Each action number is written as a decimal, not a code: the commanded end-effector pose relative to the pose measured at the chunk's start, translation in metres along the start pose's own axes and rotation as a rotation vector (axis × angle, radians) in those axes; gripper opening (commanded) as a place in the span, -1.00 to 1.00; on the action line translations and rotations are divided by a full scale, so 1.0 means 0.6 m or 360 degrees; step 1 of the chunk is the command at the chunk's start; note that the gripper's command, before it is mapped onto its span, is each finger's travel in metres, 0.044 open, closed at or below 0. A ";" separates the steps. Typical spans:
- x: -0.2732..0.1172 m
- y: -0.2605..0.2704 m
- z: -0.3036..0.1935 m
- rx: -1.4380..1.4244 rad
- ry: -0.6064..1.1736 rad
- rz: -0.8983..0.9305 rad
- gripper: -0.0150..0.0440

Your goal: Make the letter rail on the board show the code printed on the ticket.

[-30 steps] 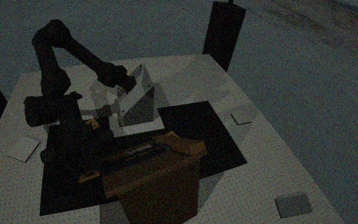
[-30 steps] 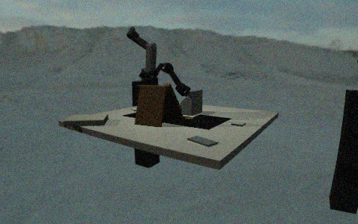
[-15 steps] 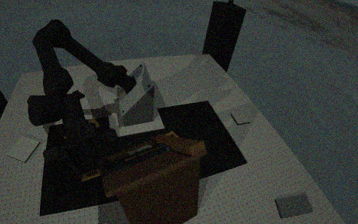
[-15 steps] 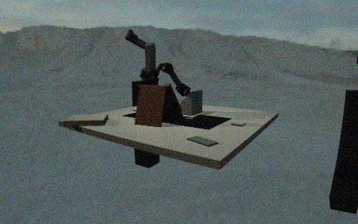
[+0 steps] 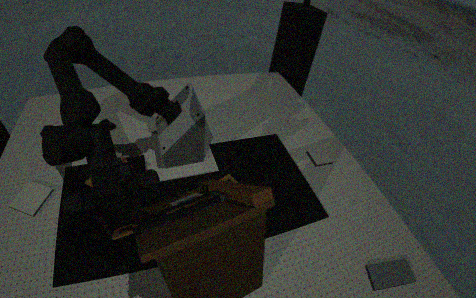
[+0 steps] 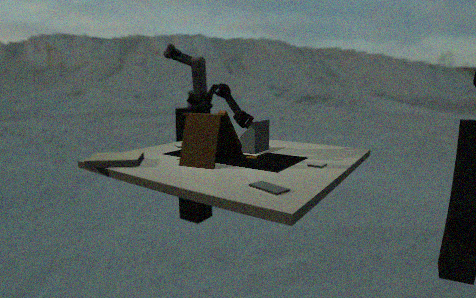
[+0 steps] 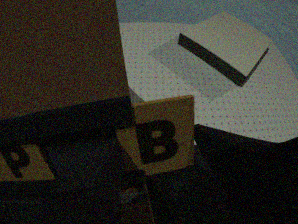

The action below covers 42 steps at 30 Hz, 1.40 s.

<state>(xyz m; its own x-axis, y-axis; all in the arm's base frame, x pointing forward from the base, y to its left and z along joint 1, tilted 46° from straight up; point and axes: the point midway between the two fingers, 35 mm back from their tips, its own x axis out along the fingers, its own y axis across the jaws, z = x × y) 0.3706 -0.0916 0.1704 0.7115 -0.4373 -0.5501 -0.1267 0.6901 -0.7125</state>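
Observation:
A brown board [image 5: 215, 250] [image 6: 200, 140] [image 7: 60, 55] stands tilted on the dark mat. In the wrist view, a tan tile marked B [image 7: 182, 142] stands upright beside the board's edge, near the end of the dark rail [image 7: 85, 114]. My gripper [image 7: 157, 137] [image 5: 117, 224] is shut on the B tile, with its dark fingers low on it. Another tan tile, which looks marked P [image 7: 37, 167], shows at the far left of the wrist view, beyond the tile I hold. The ticket's code cannot be read, and the rail's slots are mostly hidden.
A grey sloped block [image 5: 185, 145] [image 6: 261, 135] stands at the back, with a dark jointed arm reaching to it. A pale slab [image 7: 225, 47] [image 5: 32, 197] lies beyond the held tile. A small grey slab [image 5: 391, 274] [image 6: 270, 187] lies near the counter edge. Orange tile pieces [image 5: 89, 182] show by the arm.

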 end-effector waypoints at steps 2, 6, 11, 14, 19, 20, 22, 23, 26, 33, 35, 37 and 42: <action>0.002 0.010 -0.006 -0.0001 0.0013 0.0006 -0.49; 0.002 0.013 -0.006 -0.0001 0.0013 0.0006 -0.49; 0.002 0.017 -0.006 -0.0001 0.0014 0.0006 -0.49; 0.002 0.020 -0.006 -0.0001 0.0014 0.0006 -0.49; 0.002 0.024 -0.006 -0.0001 0.0014 0.0007 -0.49; 0.002 0.025 -0.006 -0.0001 0.0014 0.0007 -0.49; 0.002 0.027 -0.006 -0.0001 0.0014 0.0007 -0.49; 0.002 0.028 -0.006 -0.0001 0.0014 0.0007 -0.49; 0.002 0.030 -0.006 -0.0001 0.0014 0.0007 -0.49; 0.002 0.036 -0.005 0.0000 0.0014 0.0007 -0.49; 0.002 0.038 -0.005 0.0000 0.0014 0.0007 -0.49; 0.002 0.039 -0.005 0.0000 0.0014 0.0007 -0.49; 0.002 0.044 -0.005 0.0000 0.0014 0.0008 -0.49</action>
<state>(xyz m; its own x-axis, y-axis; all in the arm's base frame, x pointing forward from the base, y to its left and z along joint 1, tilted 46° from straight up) 0.3680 -0.0764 0.1545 0.7108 -0.4363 -0.5517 -0.1277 0.6913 -0.7112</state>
